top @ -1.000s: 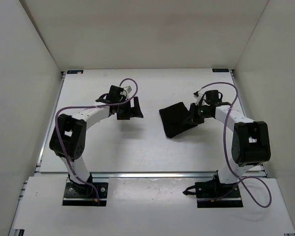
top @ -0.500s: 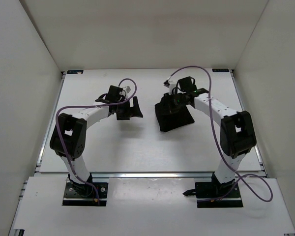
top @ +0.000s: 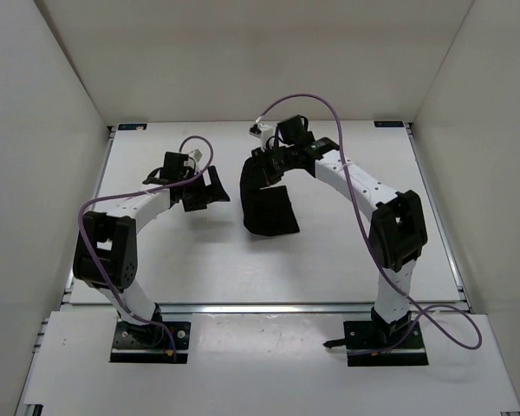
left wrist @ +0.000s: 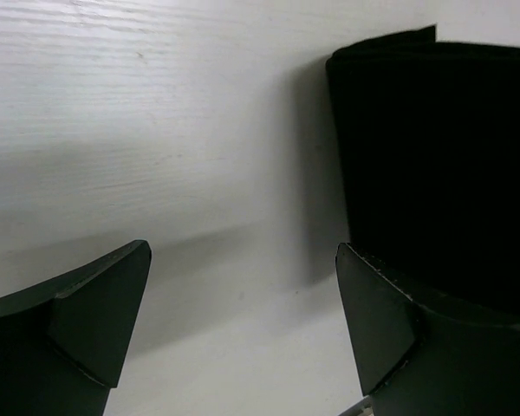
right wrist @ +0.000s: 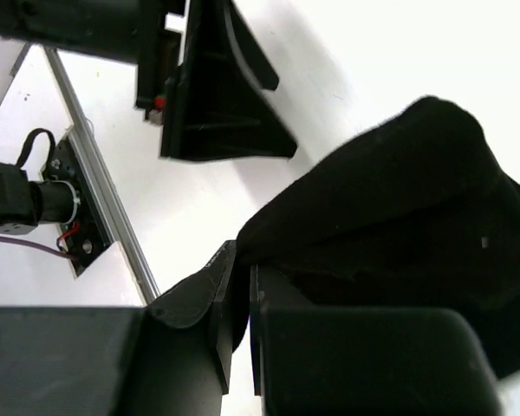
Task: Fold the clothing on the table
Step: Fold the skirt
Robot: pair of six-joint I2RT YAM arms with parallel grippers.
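The white desk (top: 329, 260) has a metal rail (top: 269, 306) along its near edge. Beyond the rail, the left pincer (top: 206, 191) hovers low over the desk with its jaws spread wide and nothing between them. It sits at 9 o'clock of the garment, close but not touching. The black garment (top: 269, 212) is near the desk's centre. Its lower part rests on the surface and its upper part is raised toward 11 o'clock. Farthest back, at 12 o'clock of the garment, the right pincer (top: 262, 165) is clamped on the fabric's upper edge.

Plain white walls (top: 260, 61) stand on three sides.
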